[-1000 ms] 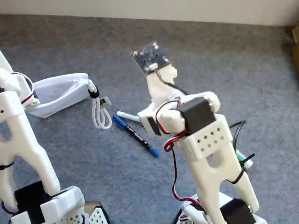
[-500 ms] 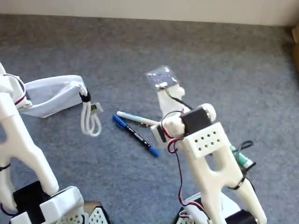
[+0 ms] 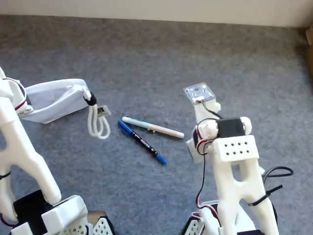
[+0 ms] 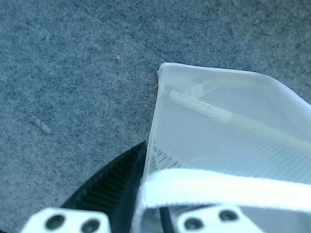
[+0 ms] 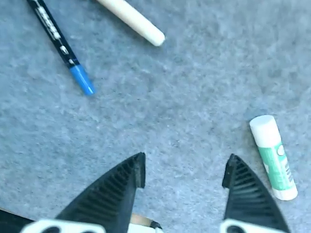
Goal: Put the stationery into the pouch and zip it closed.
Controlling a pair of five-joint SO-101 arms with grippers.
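A white mesh pouch (image 3: pixel 55 100) lies at the left of the grey carpet, its white cord (image 3: pixel 98 122) trailing from the zip end. My left gripper (image 4: pixel 146 191) is shut on the pouch (image 4: pixel 228 136) at its rim, and a white pen (image 4: pixel 214 109) lies inside the mesh. A blue pen (image 3: pixel 142 142) and a white pen (image 3: pixel 152 127) lie side by side mid-carpet. My right gripper (image 5: pixel 187 170) hangs open above bare carpet, with the blue pen (image 5: pixel 58 39) and white pen (image 5: pixel 131 19) ahead of it. A green-and-white glue stick (image 5: pixel 274 158) lies just beside one finger.
Grey carpet (image 3: pixel 146 54) covers the whole work area, with a pale wall strip along the far edge. The right arm's body (image 3: pixel 234 161) stands over the carpet right of the pens. The left arm's base (image 3: pixel 29 205) fills the near-left corner.
The right arm swung right and drew back from the pens, uncovering the whole white pen. The pouch's cord shifted slightly left. The left arm still grips the pouch.
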